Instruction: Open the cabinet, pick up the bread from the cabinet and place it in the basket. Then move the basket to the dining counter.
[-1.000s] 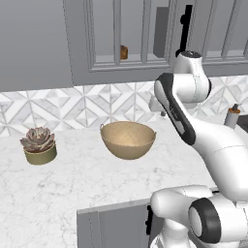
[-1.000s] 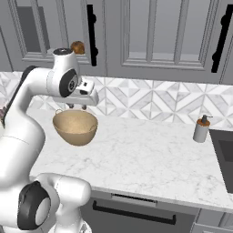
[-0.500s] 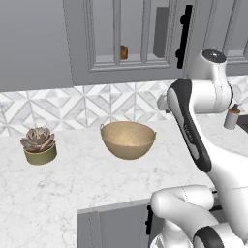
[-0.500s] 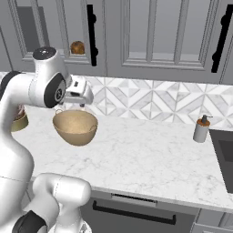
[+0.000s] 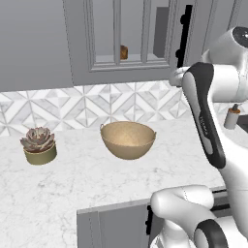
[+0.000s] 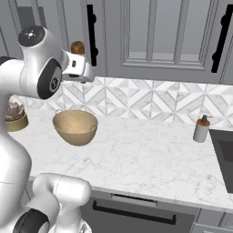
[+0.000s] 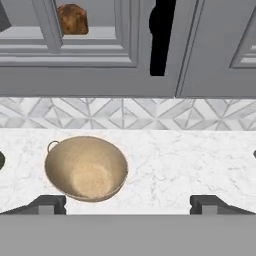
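Risen since a second ago, tool (image 7: pixel 128 204) now spread wide and empty, facing cabinet (image 7: pixel 90 75). Bread (image 7: pixel 73 19) on shelf behind shut glass door. Basket (image 7: pixel 86 168) on surface (image 7: pixel 190 160) below.

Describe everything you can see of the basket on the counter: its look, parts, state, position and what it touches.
The basket is a tan, round, bowl-shaped vessel with a woven-looking surface and small loop handles at its rim. It stands upright and empty on the white marble-look counter, in front of the patterned tile backsplash. It sits below the grey glass-paned cabinet, where the bread still lies behind the panes. A potted succulent stands apart to one side. Nothing but the counter touches it.
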Motion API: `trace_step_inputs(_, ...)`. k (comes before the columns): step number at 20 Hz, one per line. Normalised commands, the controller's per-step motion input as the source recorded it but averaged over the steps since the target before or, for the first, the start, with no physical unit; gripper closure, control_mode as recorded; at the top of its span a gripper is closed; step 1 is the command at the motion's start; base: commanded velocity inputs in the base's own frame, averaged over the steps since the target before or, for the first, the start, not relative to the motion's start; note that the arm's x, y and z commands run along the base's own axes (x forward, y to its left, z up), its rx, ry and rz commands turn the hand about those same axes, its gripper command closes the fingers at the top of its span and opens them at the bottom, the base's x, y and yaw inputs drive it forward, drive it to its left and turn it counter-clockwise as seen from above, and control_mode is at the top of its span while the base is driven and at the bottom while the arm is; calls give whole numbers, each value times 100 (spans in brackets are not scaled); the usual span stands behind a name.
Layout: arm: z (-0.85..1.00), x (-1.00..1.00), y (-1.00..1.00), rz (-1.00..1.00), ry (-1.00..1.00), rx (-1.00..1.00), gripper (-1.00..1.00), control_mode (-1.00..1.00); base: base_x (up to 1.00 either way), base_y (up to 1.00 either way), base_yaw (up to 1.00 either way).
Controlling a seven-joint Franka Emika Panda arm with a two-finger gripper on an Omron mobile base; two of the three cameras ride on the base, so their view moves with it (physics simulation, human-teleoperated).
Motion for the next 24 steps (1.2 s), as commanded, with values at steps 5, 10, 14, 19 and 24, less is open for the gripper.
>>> trace_step_inputs(5, 76, 0, -18, 0, -19, 0, -100, -100, 0, 0, 0)
trace_step_inputs(10, 42, 2, -8, 0, -25, 0, -100, -100, 0, 0, 0)
trace_step_inputs(14, 12, 19, 0, 0, -18, 0, -100, -100, 0, 0, 0)
trace_step_inputs(19, 8, 29, -7, 0, -1, 0, -100, -100, 0, 0, 0)
trace_step_inputs(24, 2, 39, -7, 0, 0, 0, -100, -100, 0, 0, 0)
